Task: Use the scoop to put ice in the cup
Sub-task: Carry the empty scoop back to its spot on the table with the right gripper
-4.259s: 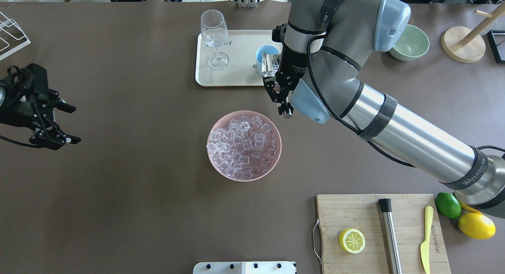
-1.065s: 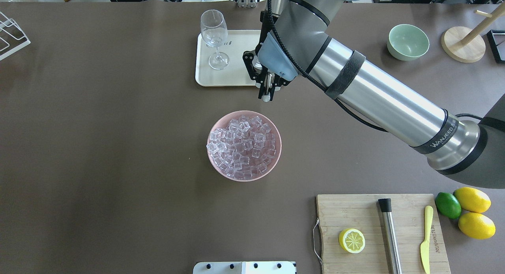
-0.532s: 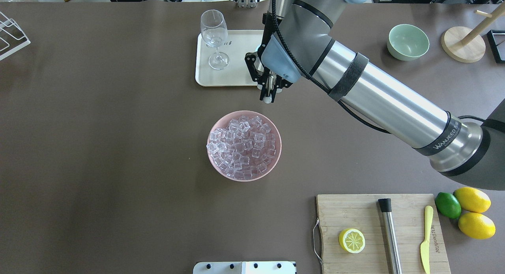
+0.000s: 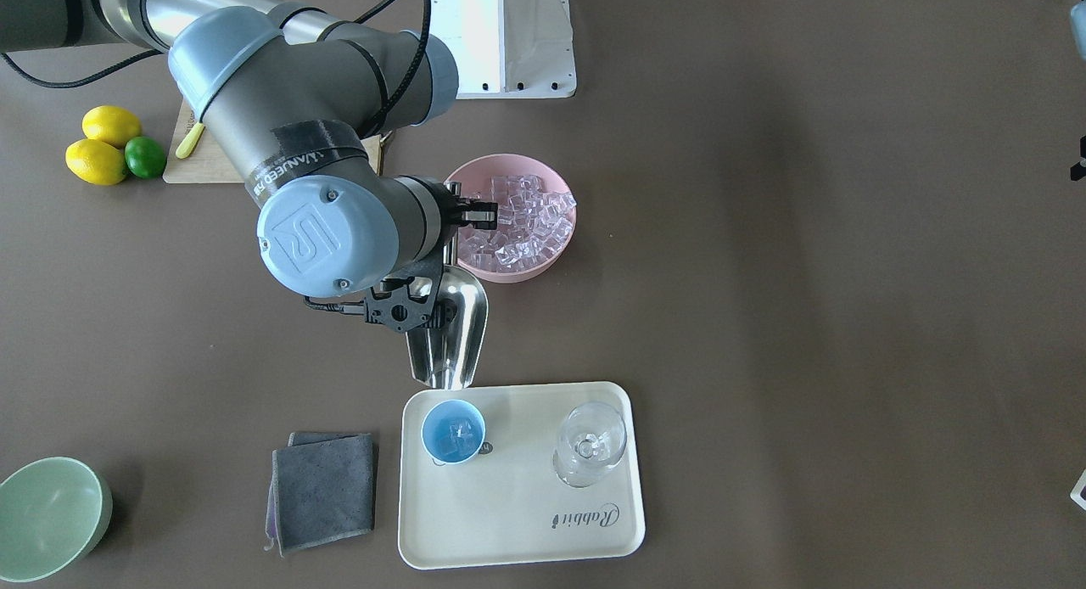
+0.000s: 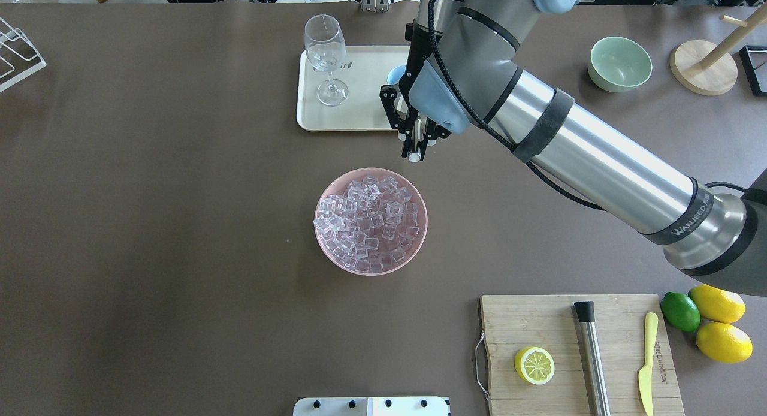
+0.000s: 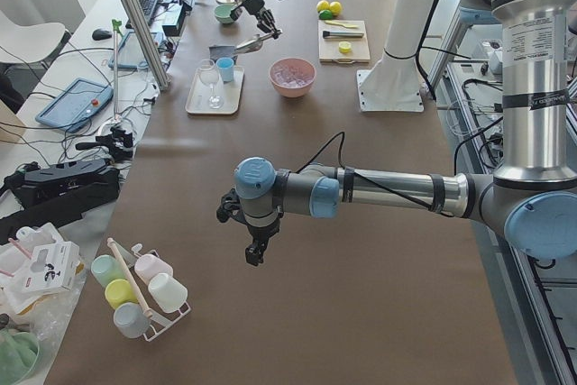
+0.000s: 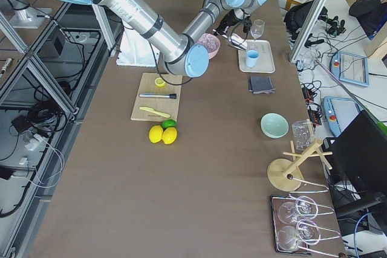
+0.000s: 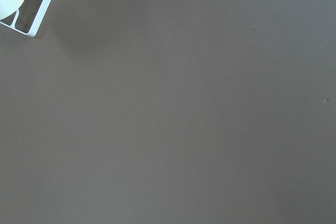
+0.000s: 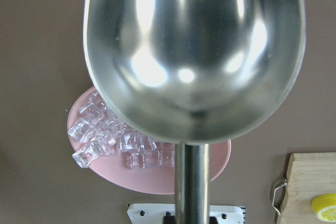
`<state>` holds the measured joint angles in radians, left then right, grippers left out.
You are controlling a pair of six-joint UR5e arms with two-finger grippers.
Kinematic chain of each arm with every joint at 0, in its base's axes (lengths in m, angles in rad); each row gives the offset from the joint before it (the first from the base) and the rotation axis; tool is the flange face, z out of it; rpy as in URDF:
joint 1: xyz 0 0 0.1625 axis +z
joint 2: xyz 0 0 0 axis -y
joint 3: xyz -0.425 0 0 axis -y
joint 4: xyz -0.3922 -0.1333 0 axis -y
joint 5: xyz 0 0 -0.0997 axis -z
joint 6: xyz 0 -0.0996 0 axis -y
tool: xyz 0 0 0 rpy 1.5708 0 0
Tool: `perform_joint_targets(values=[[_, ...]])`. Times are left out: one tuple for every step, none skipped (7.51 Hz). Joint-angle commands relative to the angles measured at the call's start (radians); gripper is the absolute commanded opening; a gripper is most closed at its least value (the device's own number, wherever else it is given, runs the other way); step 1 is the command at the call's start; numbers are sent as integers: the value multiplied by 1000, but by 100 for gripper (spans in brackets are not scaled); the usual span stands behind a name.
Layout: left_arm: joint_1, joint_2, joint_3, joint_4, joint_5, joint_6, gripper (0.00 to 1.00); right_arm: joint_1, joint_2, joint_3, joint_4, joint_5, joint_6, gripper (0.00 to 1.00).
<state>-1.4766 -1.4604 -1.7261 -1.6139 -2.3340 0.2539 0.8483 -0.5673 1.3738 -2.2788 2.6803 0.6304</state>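
I'd swing the empty scoop point(image 4: 450, 334) over to the bowl point(image 4: 509, 272), 1 o'clock from it in the front view, dig low, lift level. The right gripper point(image 5: 414, 141) has its jaws pinching the handle; the left gripper's point(image 6: 255, 250) I cannot tell. The cup point(image 4: 434, 426), 10 o'clock on the tray point(image 4: 517, 521), holds few glassy ice point(image 4: 461, 434) cubes.

Right claw point(image 5: 415, 146) clamped, arm outstretched; left claw point(image 6: 255, 255) hovering.
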Motion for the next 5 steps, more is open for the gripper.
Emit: perform_joint_targets(values=[[-1,-1,-30,69,-4,-2,98,-2,-170,248,1,-45,0,0],[-2,-3,-36,95,-5,-4,98,-8,-239,348,1,-112,0,0],[-2,-3,-38,98,-5,-5,98,-21,-309,425,2,-144,2,0],[-2,-3,-35,100,-7,-5,98,-49,-389,515,4,-218,3,0],[-2,-3,-36,100,-7,-5,98,-70,-452,583,10,-273,8,0]])
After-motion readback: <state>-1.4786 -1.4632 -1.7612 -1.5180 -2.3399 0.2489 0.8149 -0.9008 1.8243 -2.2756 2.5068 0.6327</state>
